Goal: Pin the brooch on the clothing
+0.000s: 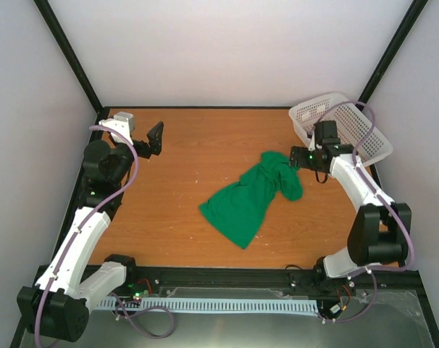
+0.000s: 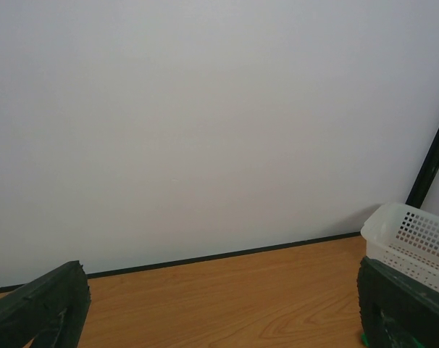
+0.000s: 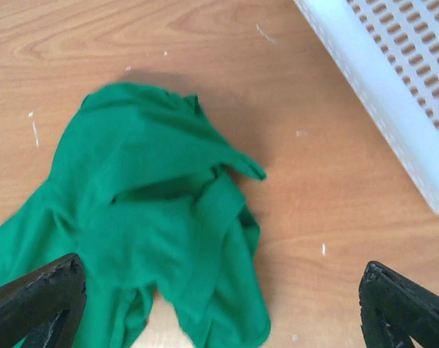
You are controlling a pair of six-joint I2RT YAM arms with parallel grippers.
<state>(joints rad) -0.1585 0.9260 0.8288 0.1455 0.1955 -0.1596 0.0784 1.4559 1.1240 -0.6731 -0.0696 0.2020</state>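
One green T-shirt (image 1: pixel 247 204) lies crumpled near the middle of the table (image 1: pixel 190 145). It is soft knit cloth, bunched into folds at its far end and spread flatter toward the near edge. The tabletop is a single orange-brown board with a wood grain, flecked with small pale marks. One white plastic basket (image 1: pixel 300 122) sits in the far right corner, rectangular, its walls pierced with rows of small slots. There are two arms, white-shelled with black joints. The right gripper (image 1: pixel 293 159) hangs over the bunched end of the shirt with its two dark fingers (image 3: pixel 35 301) spread wide and nothing between them. The left gripper (image 1: pixel 151 141) is raised at the far left, well apart from the shirt, jaws also wide and holding nothing.
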